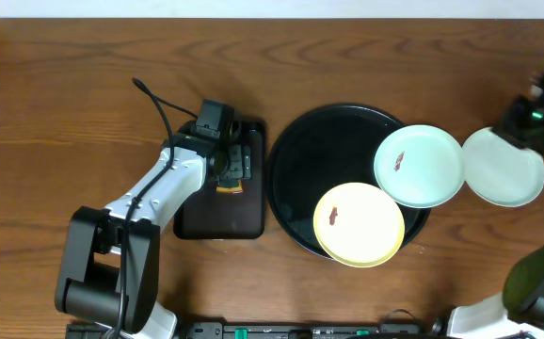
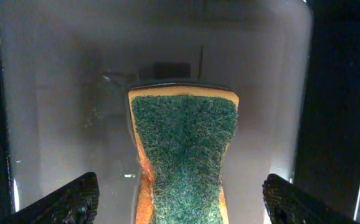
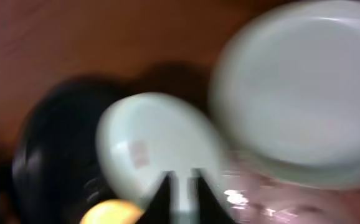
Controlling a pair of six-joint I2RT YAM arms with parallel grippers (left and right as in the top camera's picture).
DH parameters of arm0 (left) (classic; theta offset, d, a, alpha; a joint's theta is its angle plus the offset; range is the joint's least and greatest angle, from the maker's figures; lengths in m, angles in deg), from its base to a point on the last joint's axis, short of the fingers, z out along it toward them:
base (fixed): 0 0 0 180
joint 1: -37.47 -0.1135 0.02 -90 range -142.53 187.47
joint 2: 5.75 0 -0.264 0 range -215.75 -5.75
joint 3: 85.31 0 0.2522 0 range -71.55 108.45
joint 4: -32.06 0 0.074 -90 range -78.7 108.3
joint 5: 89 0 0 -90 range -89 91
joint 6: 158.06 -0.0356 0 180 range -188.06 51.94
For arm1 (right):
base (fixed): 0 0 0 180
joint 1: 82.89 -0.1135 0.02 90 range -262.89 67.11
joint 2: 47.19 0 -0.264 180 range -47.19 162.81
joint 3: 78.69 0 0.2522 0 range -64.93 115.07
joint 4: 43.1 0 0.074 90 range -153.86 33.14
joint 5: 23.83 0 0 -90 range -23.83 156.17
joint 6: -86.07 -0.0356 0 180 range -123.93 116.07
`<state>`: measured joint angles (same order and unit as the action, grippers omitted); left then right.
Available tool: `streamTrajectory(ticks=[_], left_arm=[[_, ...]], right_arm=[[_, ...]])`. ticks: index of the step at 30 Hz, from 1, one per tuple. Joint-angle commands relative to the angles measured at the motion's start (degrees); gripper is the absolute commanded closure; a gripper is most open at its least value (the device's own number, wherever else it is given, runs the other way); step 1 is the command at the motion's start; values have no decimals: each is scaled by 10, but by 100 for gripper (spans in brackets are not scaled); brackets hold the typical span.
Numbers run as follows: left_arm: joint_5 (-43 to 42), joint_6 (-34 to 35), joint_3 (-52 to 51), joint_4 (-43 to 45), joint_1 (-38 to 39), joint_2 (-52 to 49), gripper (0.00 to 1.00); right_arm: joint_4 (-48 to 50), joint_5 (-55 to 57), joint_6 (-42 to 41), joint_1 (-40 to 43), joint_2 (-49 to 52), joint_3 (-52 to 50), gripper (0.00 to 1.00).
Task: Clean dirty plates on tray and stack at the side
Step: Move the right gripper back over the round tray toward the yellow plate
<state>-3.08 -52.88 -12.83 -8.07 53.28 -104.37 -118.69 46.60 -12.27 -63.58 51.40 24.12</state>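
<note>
From above, the large round glossy black tray [image 1: 287,179] sits mid-desk on the brown wooden desk [image 1: 65,75]. On it lie two of the round plastic plates: the pale mint-green plate with a brown smear [image 1: 418,167], overhanging the right rim, and the pale yellow plate with a brown smear [image 1: 359,224], at the front edge. The second pale mint-green plate [image 1: 505,167] lies off the tray to the right on the desk, no smear visible on it. Going by that, one plate is finished and set aside, and two are left to wipe and stack. Left of the round tray is the smaller rectangular black tray [image 1: 220,221].

The left wrist view shows the green-and-orange scouring sponge [image 2: 183,155] lying in that small tray. The left tool [image 2: 180,208] is spread wide to either side of it, not gripping.

The right wrist view is blurred. The right tool [image 3: 181,190] is pinched closed on nothing, above the mint plates.
</note>
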Motion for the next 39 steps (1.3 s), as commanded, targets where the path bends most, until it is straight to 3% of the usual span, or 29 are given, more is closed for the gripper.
streamTrajectory(ticks=[1, 6, 12, 19, 23, 28, 39], left_arm=[[7, -1, -4, -1, -1, -4, 15], [7, -1, -4, -1, -1, -4, 15], [7, -1, -4, -1, -1, -4, 15], [7, -1, -4, -1, -1, -4, 15], [7, -1, -4, -1, -1, -4, 15], [7, -1, -4, -1, -1, -4, 15], [7, -1, -4, -1, -1, -4, 15]], right_arm=[[7, -74, 16, -79, -7, -7, 99], [71, -75, -32, -213, -7, -62, 99], [236, -60, -107, -354, -7, -168, 99], [416, 42, -150, -485, -5, -266, 99], [446, 130, -162, -551, 10, -274, 99], [454, 183, -186, -589, 46, -274, 99], [478, 182, -260, -591, 81, -274, 99]])
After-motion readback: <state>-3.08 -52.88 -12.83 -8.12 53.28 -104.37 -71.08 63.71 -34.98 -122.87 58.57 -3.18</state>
